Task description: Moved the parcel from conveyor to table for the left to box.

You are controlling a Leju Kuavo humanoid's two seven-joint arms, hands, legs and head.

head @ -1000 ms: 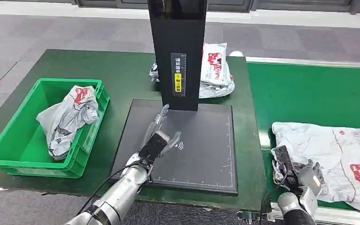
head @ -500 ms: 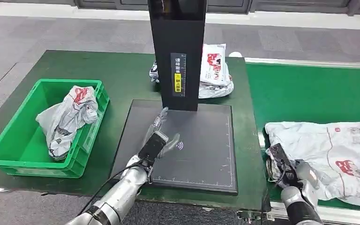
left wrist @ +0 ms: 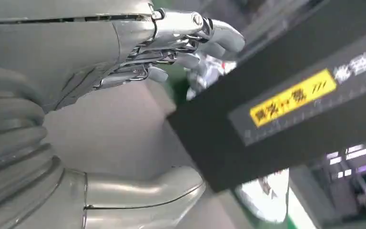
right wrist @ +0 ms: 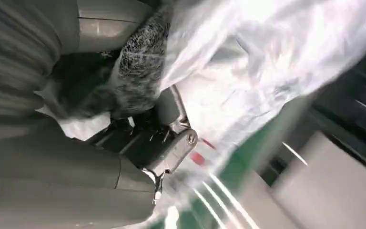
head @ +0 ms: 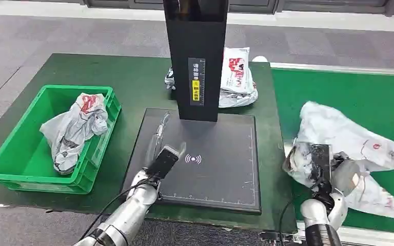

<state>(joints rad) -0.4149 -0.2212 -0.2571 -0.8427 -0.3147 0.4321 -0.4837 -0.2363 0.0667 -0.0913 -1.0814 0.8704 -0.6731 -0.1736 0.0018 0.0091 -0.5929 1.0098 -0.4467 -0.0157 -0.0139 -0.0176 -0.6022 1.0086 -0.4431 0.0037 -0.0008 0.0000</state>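
Observation:
A crumpled grey-white parcel (head: 349, 143) with red print hangs bunched above the green conveyor (head: 338, 92) at the right. My right hand (head: 328, 171) grips its near left corner, and the bag (right wrist: 248, 71) drapes over the fingers (right wrist: 167, 143) in the right wrist view. My left hand (head: 161, 138) hovers over the left part of the black scale plate (head: 220, 169), fingers apart and holding nothing. The left wrist view has those fingers (left wrist: 186, 38) stretched toward the black post (left wrist: 286, 109).
A green crate (head: 10, 154) with one grey parcel (head: 74, 128) in it stands at the table's left. A black scanner post (head: 197, 56) rises behind the plate, and two more parcels (head: 236, 77) lie beyond it. The table's front edge is close.
My right hand has lifted the parcel off the belt, and the flat bag has bunched up and shifted left. The left hand has drawn slightly left over the plate.

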